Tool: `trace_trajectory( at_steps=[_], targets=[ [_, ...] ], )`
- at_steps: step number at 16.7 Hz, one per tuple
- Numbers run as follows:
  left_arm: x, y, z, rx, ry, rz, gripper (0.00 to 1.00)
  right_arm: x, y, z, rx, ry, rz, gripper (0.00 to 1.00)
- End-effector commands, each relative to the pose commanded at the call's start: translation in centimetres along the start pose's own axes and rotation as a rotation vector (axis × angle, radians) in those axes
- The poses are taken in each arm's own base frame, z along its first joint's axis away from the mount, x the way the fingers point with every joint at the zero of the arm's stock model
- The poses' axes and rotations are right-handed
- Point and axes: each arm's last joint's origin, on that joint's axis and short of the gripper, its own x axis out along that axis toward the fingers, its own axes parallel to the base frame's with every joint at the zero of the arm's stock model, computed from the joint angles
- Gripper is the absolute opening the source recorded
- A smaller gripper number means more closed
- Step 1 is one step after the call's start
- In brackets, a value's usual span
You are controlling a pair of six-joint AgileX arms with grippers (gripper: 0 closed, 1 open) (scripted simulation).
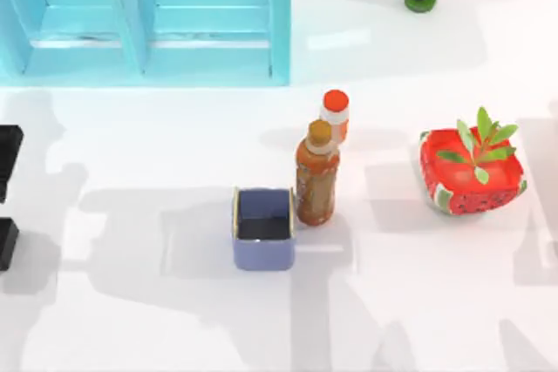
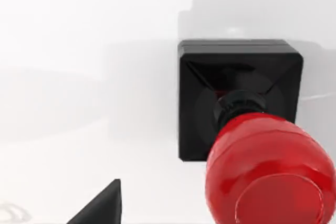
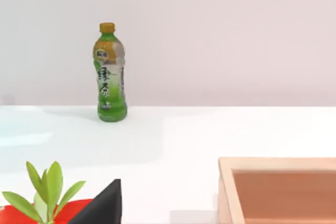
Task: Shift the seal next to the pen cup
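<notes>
One seal (image 2: 239,108), one pen cup (image 1: 263,228).

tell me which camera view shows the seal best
The left wrist view: the seal sits close below the camera, its black square base and glossy red knob plain. In the top view and the right wrist view I can't make it out.

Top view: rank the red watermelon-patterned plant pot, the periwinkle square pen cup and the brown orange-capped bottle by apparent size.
1. Red watermelon-patterned plant pot, widest.
2. Periwinkle square pen cup and brown orange-capped bottle look alike in area; the bottle stands taller toward the camera, so they are not ranked.
</notes>
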Motion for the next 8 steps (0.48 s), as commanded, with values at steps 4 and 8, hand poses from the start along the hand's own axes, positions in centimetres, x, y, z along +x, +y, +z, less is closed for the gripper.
trace_trajectory(
  at_steps=[4, 8],
  targets=[
    [4.5, 0.0, -0.2, 0.000, -0.006, 0.001, 1.00, 0.0, 0.0, 0.0, 0.000, 0.000, 0.000, 1.00],
    [5.6, 0.0, -0.4, 0.000, 0.002, 0.000, 1.00, 0.0, 0.0, 0.0, 0.000, 0.000, 0.000, 1.00]
  ],
)
